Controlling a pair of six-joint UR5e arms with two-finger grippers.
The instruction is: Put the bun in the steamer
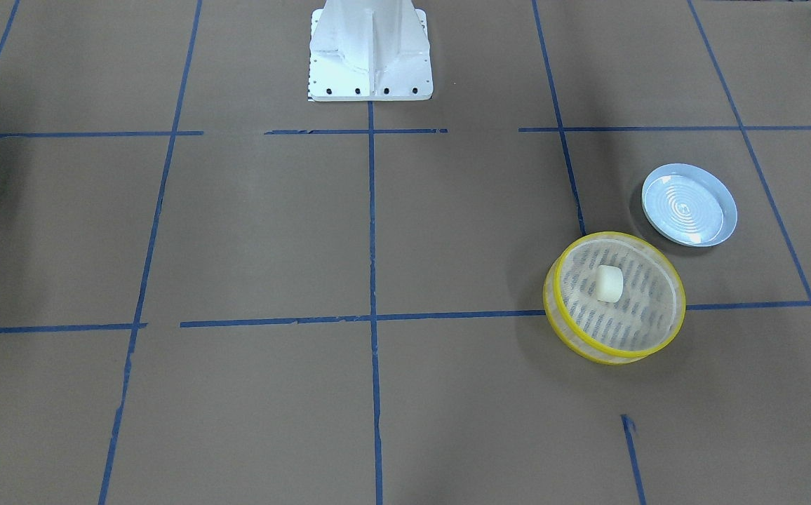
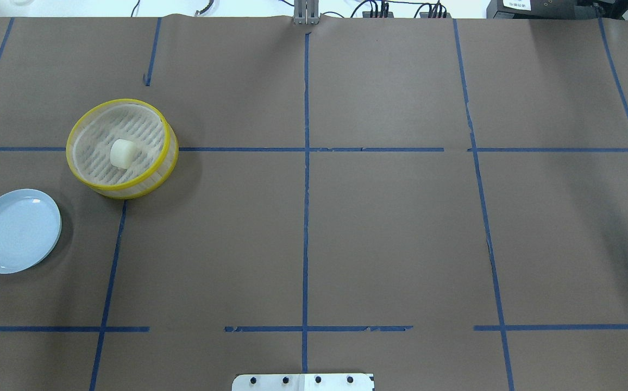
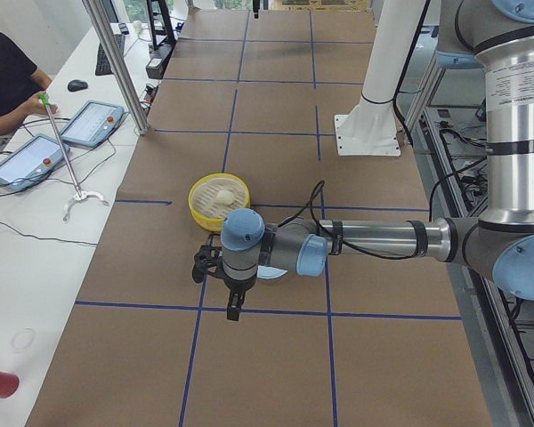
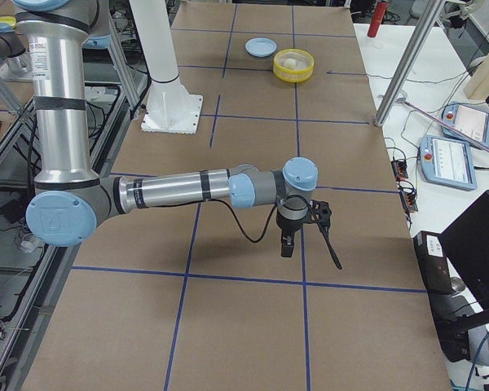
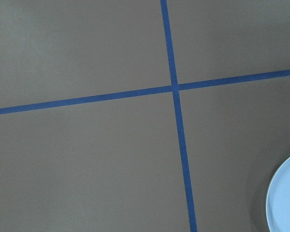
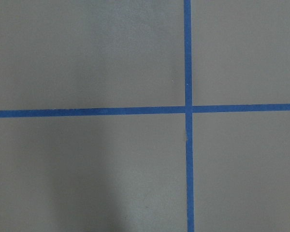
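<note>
The cream-white bun [image 1: 609, 283] lies inside the yellow-rimmed steamer [image 1: 568, 335], near its middle. Both also show in the overhead view, the bun [image 2: 121, 152] in the steamer [image 2: 121, 101] at the left. My left gripper [image 3: 218, 289] shows only in the exterior left view, hovering over the brown table on the near side of the steamer [image 3: 196, 209]; I cannot tell if it is open or shut. My right gripper [image 4: 285, 239] shows in the exterior right view and at the top edge of the exterior left view, far from the steamer [image 4: 293, 75]; I cannot tell its state. Nothing shows between either gripper's fingers.
A pale blue plate [image 1: 689, 205] sits bare beside the steamer; its edge shows in the left wrist view [image 5: 287, 203]. Blue tape lines cross the brown table. The robot's white base [image 1: 370, 49] stands at the table's middle edge. Operators' tablets [image 3: 89, 123] lie on a side bench.
</note>
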